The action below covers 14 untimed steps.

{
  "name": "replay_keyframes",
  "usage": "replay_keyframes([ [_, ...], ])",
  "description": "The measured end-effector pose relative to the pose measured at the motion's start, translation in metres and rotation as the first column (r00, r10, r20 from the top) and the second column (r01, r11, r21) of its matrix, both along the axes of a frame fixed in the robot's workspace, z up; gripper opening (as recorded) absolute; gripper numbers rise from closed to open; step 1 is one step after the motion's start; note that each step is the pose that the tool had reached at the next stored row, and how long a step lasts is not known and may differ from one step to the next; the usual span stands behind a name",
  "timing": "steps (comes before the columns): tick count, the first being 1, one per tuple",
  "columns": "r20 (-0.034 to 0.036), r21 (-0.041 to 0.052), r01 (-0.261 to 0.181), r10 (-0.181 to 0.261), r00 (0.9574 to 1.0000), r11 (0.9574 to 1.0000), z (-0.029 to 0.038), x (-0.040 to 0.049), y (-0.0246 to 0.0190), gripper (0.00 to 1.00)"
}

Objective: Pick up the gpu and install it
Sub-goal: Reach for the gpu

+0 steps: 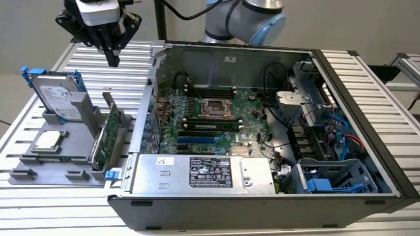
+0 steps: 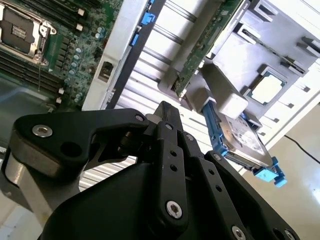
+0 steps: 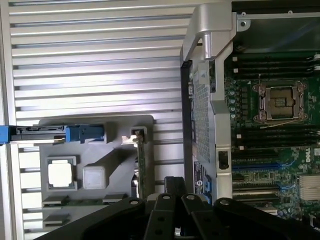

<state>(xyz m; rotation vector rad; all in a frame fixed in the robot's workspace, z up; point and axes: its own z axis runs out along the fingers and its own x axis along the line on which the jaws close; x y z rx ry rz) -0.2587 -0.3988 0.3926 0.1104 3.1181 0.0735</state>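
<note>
The fingers (image 1: pixel 112 53) of the gripper (image 1: pixel 113 62) were pressed together, tip to tip, with nothing held between them. They pointed down over bare slats of the bench (image 1: pixel 75 61), touching nothing, close to the outer corner of the open computer case (image 1: pixel 367 123).

The gpu (image 1: pixel 111 132) was well apart from the gripper. It stood on its long edge in a slot of the grey holder (image 1: pixel 23 173), green circuit board showing, just beside the case's outer wall. In the first wrist view it appeared edge-on, a thin green strip.

The holder lay on the bench near the edge at the exterior view's left. At the holder's end nearer the gripper, a hard drive (image 1: pixel 58 96) in a blue frame stood upright. A processor chip (image 1: pixel 50 140) lay flat on the holder, farther from the case than the gpu.

Inside the case lay the motherboard (image 1: pixel 196 135) with its processor socket (image 1: pixel 213 107). A silver power supply (image 1: pixel 203 172) sat along the case's near wall.
</note>
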Motion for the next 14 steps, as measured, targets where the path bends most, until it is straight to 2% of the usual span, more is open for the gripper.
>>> replay_keyframes([
  [14, 0.0, 0.0, 0.0, 0.0, 1.0, 1.0, 0.0, -0.0122, 0.0, 0.0],
])
